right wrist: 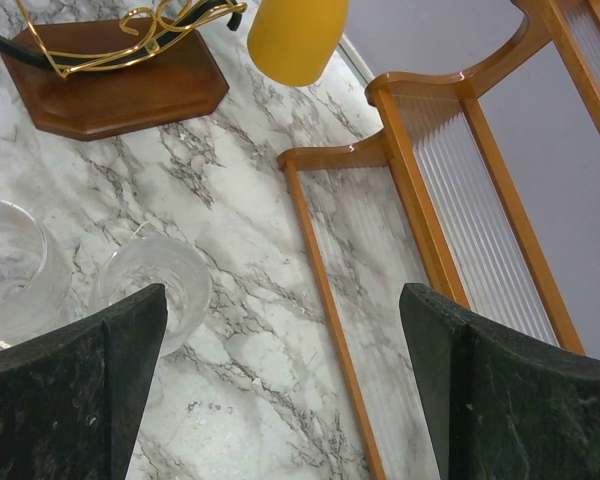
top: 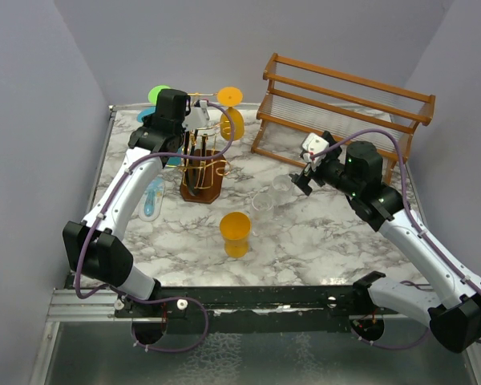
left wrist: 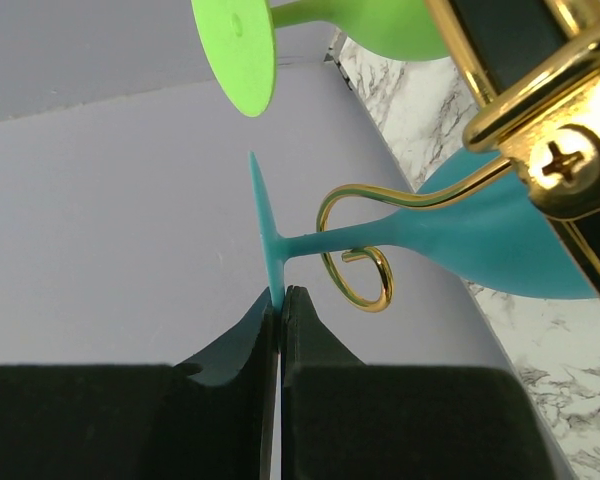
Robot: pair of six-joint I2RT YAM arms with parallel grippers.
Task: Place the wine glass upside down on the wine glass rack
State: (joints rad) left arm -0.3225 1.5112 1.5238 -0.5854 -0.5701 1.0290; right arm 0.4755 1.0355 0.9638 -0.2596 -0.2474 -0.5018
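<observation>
The wine glass rack (top: 200,164) is a gold wire stand on a dark wooden base at the back left. In the left wrist view my left gripper (left wrist: 282,295) is shut on the rim of the foot of a teal wine glass (left wrist: 480,240). The glass's stem lies in a gold scroll arm (left wrist: 365,275), bowl hanging down. A green glass (left wrist: 240,50) hangs beyond it. In the top view my left gripper (top: 199,120) is at the rack's top. My right gripper (top: 302,183) is open and empty, above two clear glasses (right wrist: 155,285).
An orange glass (top: 236,228) stands on the marble table in front of the rack, and another orange glass (top: 232,124) hangs on it. The large wooden slatted rack (top: 345,104) stands at the back right. A light blue object (top: 151,196) lies left of the rack base.
</observation>
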